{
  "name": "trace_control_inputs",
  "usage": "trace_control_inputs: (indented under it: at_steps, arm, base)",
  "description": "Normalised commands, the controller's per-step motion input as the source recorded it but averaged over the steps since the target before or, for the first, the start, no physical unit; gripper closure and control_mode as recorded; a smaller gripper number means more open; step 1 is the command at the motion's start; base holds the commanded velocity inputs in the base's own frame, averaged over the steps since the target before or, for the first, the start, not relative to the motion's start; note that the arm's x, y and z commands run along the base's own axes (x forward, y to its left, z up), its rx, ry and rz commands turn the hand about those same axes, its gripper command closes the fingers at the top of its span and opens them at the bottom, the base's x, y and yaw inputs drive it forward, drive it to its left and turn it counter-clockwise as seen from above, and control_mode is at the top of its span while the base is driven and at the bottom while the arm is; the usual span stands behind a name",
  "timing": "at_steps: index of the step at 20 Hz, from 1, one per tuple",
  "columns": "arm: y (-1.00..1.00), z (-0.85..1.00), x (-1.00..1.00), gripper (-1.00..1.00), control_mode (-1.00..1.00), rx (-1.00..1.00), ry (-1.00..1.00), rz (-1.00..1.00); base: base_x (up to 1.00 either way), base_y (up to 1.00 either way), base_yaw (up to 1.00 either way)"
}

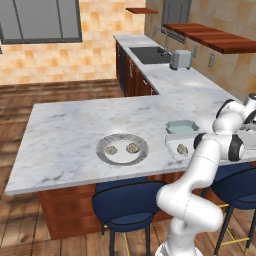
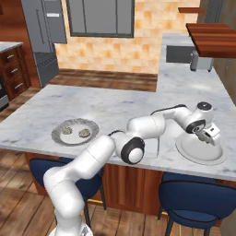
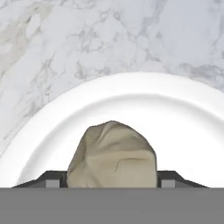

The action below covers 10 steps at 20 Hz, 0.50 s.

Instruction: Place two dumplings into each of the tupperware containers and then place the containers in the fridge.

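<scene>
My gripper [image 3: 113, 179] is down over a white plate [image 3: 175, 118], its two dark fingertips [image 3: 56, 178] against the sides of a beige-grey dumpling [image 3: 113, 153] that rests on the plate. From the right base view the gripper [image 2: 206, 137] hangs over that white plate [image 2: 193, 153] at the counter's right end. A pale blue-green tupperware container [image 1: 182, 126] stands empty beside a see-through one [image 1: 172, 146] holding one dumpling [image 1: 182, 149]. Two more dumplings [image 1: 111, 150] [image 1: 132, 148] lie on a round grey plate [image 1: 122, 159]. The fridge [image 2: 42, 41] stands far left.
The marble island counter [image 1: 70, 130] has blue stools [image 1: 130, 205] tucked under its near edge. A sink [image 1: 149, 54] and toaster [image 1: 180, 59] sit on the back counter under a wooden shelf [image 1: 215, 39]. My arm stretches across the containers.
</scene>
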Motion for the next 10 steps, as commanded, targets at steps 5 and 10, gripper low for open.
trace_control_inputs:
  at_steps: [5, 10]
  arm:
    - [0.50, 0.31, -0.67, 1.00, -1.00, 0.00, 0.02, 0.11]
    - [0.82, 0.42, -0.46, 1.00, -1.00, 0.00, 0.04, 0.15]
  base:
    - [0.00, 0.00, 0.00]
    - [0.00, 0.00, 0.00]
